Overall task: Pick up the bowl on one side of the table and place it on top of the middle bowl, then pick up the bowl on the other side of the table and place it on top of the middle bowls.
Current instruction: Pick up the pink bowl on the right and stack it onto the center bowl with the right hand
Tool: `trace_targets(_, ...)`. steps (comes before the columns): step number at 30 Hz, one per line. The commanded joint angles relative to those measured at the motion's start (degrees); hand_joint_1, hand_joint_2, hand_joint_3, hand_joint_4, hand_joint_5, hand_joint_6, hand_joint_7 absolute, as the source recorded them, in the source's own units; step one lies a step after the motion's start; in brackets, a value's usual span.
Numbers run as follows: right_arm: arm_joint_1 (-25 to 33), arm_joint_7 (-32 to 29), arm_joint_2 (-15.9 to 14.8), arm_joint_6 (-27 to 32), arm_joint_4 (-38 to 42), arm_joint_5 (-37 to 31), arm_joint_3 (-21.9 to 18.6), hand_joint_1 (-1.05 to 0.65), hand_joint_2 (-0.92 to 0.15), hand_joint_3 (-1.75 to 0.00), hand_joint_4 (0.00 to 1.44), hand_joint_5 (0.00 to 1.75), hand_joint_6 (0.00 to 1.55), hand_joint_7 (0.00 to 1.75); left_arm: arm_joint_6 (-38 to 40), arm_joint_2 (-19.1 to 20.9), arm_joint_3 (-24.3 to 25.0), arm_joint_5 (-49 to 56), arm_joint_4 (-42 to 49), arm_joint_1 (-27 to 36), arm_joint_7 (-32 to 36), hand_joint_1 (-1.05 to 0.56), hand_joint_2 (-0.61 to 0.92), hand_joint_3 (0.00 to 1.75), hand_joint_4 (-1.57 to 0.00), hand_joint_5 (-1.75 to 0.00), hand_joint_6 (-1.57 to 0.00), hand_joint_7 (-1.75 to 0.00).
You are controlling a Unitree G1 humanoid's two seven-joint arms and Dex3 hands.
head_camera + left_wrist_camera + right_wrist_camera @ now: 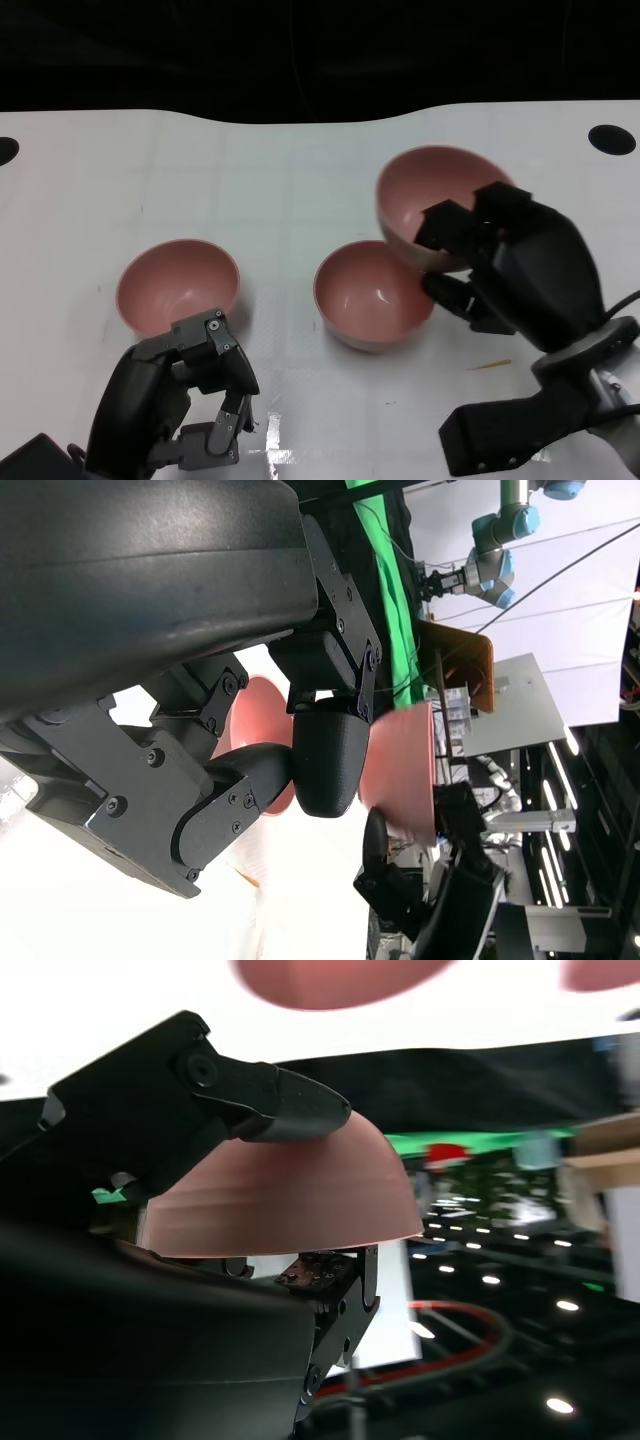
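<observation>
Right hand (500,262) grips the right bowl (432,200) by its near rim: fingers hooked inside, thumb under the outer wall. Bowl is lifted off the table (300,170) and tilted, its mouth turned slightly to the right, toward the hand. It hangs just right of, and partly overlapping, the middle bowl (372,293), which sits upright on the table. Left bowl (178,284) sits upright, well apart from the middle one. Left hand (195,400) hovers just in front of it, fingers curled inward, holding nothing.

Step in hand, as I judge it: carrying the right bowl over the middle bowl to nest it.
- Level the bowl before lowering; tilted as it is, its low edge would likely catch the middle bowl's rim and shove it.
- Centre it over the middle bowl, lower straight, and let go only once it is seated.
- Fingers inside the rim should slide out upward without dragging the stack.

Hard to make out:
- Head view: the hand covers the bowl's near rim, so the gap to the middle bowl is unclear.
- Right wrist view: shows the held bowl (290,1195) side-on between fingertips (290,1110); blurred pink shapes above are probably the other bowls.
- Left wrist view: fingers (325,765) block most of it; pink surfaces behind cannot be sorted by bowl.
</observation>
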Motion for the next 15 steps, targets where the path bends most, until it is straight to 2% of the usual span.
trace_targets(1,-1.47,1.36,0.71,-1.11,-0.88,0.38,0.88,-0.1,-0.19,-1.28,0.99,1.75,0.79,1.72,0.31,0.34,0.36,-0.19,-0.57,0.4,0.31,-0.18,0.44,1.27,-0.92,-1.66,-0.83,-1.51)
trace_targets(5,-2.69,3.33,1.47,-2.27,0.0,0.2,2.36,-0.1,-0.19,-1.19,0.98,1.75,0.77,1.74,0.79,0.17,0.26,-0.55,-0.73,0.4,0.24,-0.17,0.44,1.26,-0.93,-1.65,-0.83,-1.51)
trace_targets(6,-3.1,3.35,1.62,-3.0,0.9,0.27,2.79,-0.11,-0.24,-1.11,0.98,1.75,0.77,1.74,0.75,0.13,0.25,-0.51,-0.7,0.38,0.26,-0.17,0.44,1.26,-0.93,-1.65,-0.83,-1.51)
trace_targets(8,-3.92,2.77,1.96,-4.46,3.26,0.35,3.45,-0.1,-0.3,-1.05,0.98,1.75,0.76,1.74,0.74,0.1,0.23,-0.4,-0.69,0.35,0.24,-0.17,0.44,1.27,-0.93,-1.65,-0.83,-1.51)
trace_targets(15,-6.54,0.64,2.87,-5.88,11.27,-1.21,5.48,-0.1,-0.36,-1.09,0.97,1.75,0.75,1.75,1.63,-0.23,0.18,-0.47,-0.82,0.13,0.34,-0.15,0.4,1.33,-0.91,-1.68,-0.83,-1.51)
